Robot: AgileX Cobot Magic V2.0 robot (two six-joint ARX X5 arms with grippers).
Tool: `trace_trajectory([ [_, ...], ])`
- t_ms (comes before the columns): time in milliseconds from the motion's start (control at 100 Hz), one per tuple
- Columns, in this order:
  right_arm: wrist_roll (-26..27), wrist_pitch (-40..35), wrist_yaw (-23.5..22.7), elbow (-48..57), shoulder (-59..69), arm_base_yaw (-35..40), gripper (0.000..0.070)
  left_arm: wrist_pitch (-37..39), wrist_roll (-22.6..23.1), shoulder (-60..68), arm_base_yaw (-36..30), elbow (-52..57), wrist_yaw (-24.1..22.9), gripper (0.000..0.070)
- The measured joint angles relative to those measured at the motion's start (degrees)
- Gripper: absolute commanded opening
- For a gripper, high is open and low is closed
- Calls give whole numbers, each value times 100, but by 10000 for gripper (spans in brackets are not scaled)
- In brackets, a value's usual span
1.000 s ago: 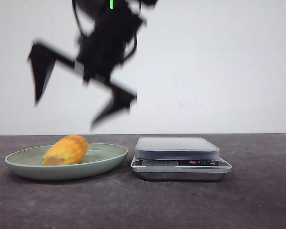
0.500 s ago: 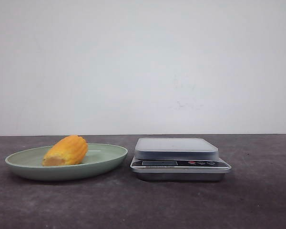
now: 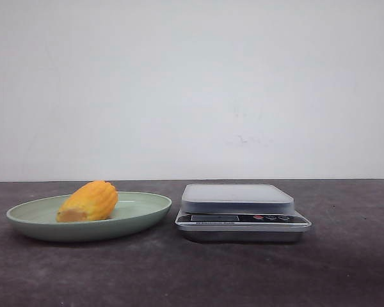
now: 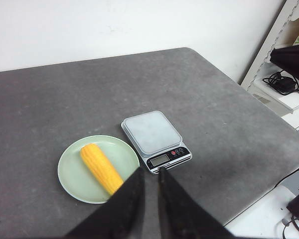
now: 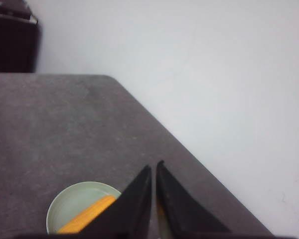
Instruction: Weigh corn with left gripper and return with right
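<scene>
- Lying on the pale green plate (image 3: 141, 216), the corn (image 3: 88, 201) rests untouched, with the scale (image 3: 242, 212) just beside the plate at its 3 o'clock in the front view.
- Neither arm shows in the front view; both wrist cameras look down from high above the table (image 4: 224, 124).
- The left gripper (image 4: 150, 175) has its fingers drawn nearly together with only a thin slit between them, clamped on nothing; the right gripper (image 5: 154, 172) looks the same, pressed close and empty.
- Judged from this, the weighing has not begun, and the step in hand is the right arm's move up and away from the table.
- To grasp the cob well, spread the fingers before descending, then turn the wrist so they straddle the cob across its width, not along it.
- Grip near the middle: the tapered shape could squirt out of a pinch near either end.
- Lift clear of the plate rim before travelling toward 3 o'clock, and lay the cob centrally on the scale's platform (image 4: 151, 131) so it cannot roll off.
</scene>
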Motion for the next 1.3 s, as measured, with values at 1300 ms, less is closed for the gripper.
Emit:
trace_trajectory([
  [1300, 197, -1169, -1316, -1853, -2295, -3445, 10, 0, -13, 0, 0, 0, 0, 11],
])
